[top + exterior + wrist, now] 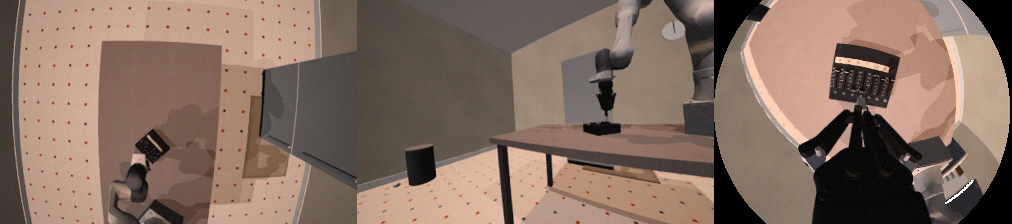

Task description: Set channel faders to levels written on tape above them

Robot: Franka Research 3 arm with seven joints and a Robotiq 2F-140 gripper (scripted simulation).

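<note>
The lighting desk is a small black box with a pale tape strip and a row of faders. It stands flat on the brown table. My gripper is shut with nothing between the fingers. Its tips hang just above the near edge of the desk, over the fader row. In the top view the arm covers the gripper. The written levels and the cap lines are too small to read.
A grey cabinet stands right of the table. A dark cylinder bin stands on the dotted floor at the left. The robot base sits on the table's near end.
</note>
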